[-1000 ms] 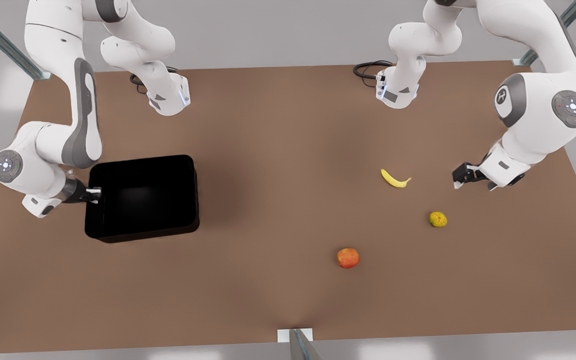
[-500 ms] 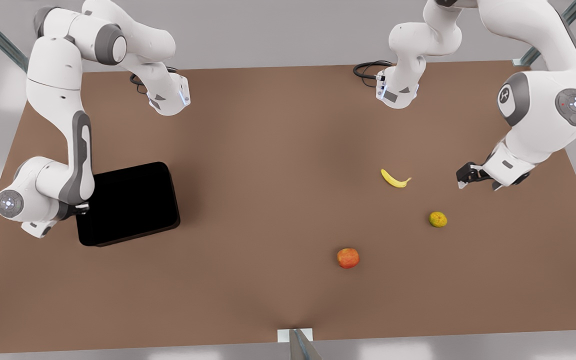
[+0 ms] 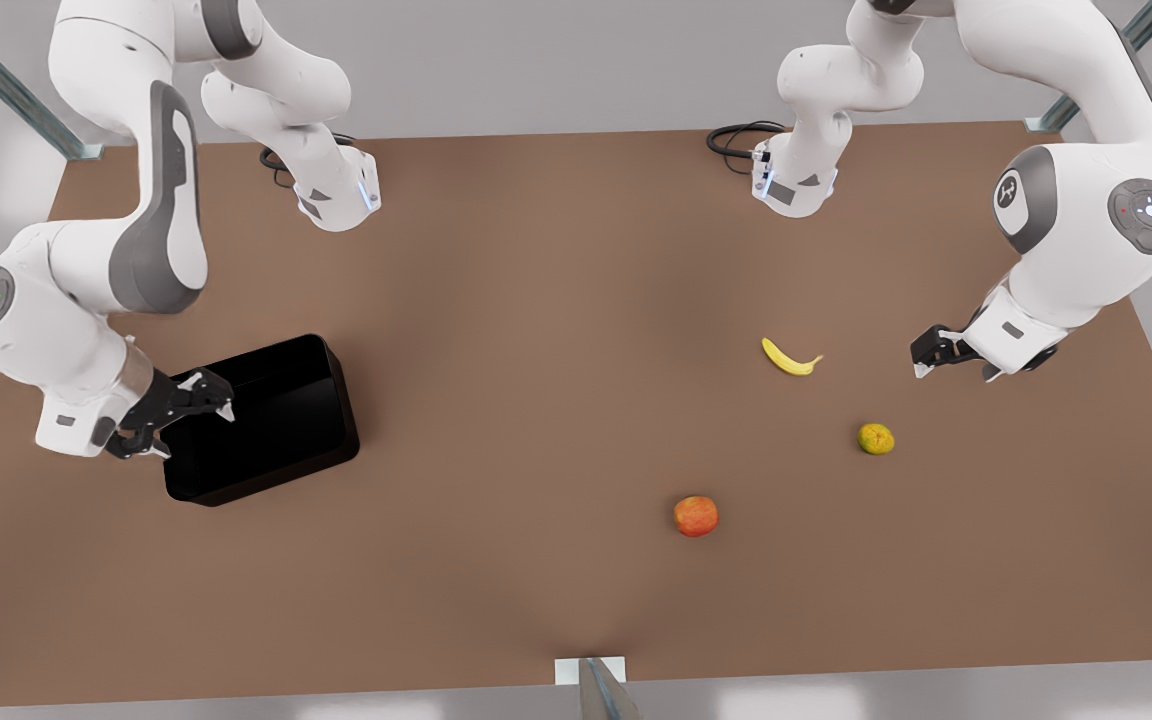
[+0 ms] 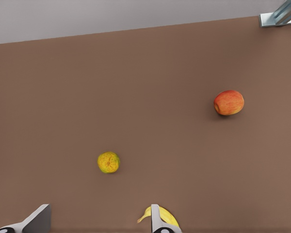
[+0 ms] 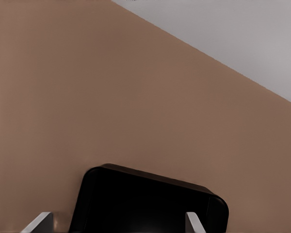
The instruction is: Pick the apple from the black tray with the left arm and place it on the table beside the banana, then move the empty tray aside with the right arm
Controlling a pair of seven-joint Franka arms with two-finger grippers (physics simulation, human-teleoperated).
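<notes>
From my remote station, I see the right hand (image 3: 181,412) let go of the black tray (image 3: 266,420): half a second ago it was pressed against the tray's wall on the front view's left, and now its fingers stand spread and lifted just clear of that edge, with the tray shifted toward the bench's (image 3: 536,250) side and resting flat, tilted a little out of square with the bench edge. In the right wrist view the tray (image 5: 150,201) reaches past the right one of the two open fingertips, with a gap only on the left. I judge the tray move finished, and with it the task close to done. The tray is glossy black, rounded at the corners, low-walled and empty. The apple (image 3: 696,516), red-orange with a yellowish patch, lies on the bare bench, near but apart from the banana (image 3: 791,358), with a yellow-green speckled round fruit (image 3: 876,438) nearby. The left hand (image 3: 921,352) waits empty and open just beside the banana, on the front view's right, one fingertip overlapping the fruit in the left wrist view.
</notes>
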